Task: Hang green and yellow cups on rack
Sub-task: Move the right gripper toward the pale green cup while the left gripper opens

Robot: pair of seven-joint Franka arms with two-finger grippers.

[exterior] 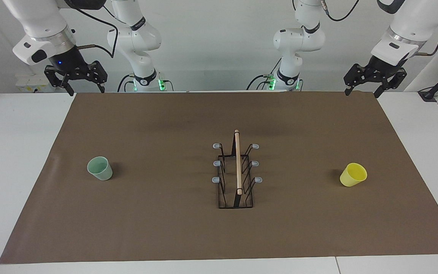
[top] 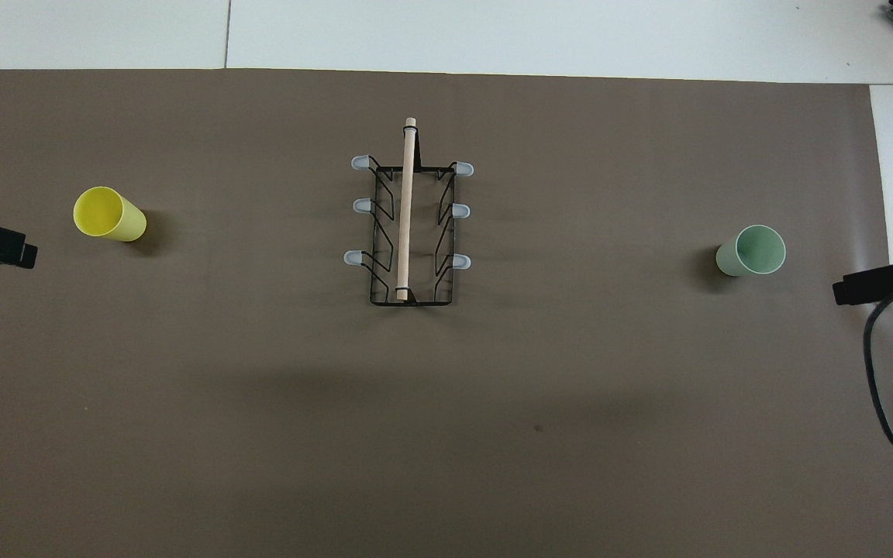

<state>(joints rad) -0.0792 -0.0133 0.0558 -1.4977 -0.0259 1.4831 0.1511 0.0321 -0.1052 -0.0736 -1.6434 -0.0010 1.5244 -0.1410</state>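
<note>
Waiting raised and empty with fingers apart, left gripper (exterior: 374, 80) and right gripper (exterior: 75, 78) needed straight descents: bright yellow plastic cup (exterior: 353, 174) and pale mint green plastic cup (exterior: 100, 168) stood upright at opposite table ends, black wire rack with wooden dowel handle (exterior: 236, 171) between them.

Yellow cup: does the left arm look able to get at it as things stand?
Probably yes. The yellow cup stands alone on the brown mat toward the left arm's end, apart from the rack. The left pincer, open, hangs above the mat's edge at that end, with nothing between them.
</note>
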